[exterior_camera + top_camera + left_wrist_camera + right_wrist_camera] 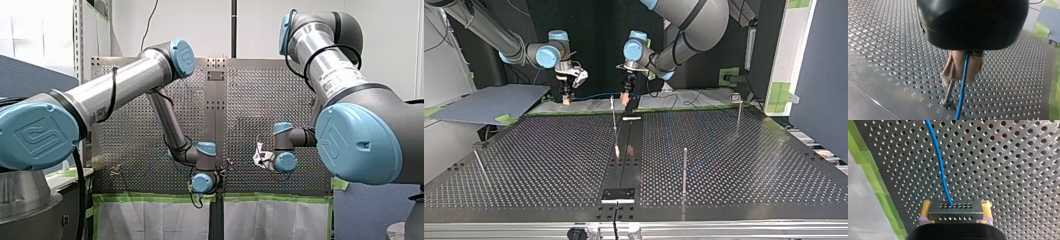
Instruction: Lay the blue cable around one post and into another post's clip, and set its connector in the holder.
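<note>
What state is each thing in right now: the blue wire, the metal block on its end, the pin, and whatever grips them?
left end effector, shut on the blue cable.
right end effector, shut on the connector.
blue cable, pinched partway along, its end in the connector.
connector, held above the table, not set in a holder.
post, upright, the blue cable passing beside it.

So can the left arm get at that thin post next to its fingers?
Probably yes: my left gripper, shut on the blue cable, hangs right beside the post, with nothing between them.
</note>
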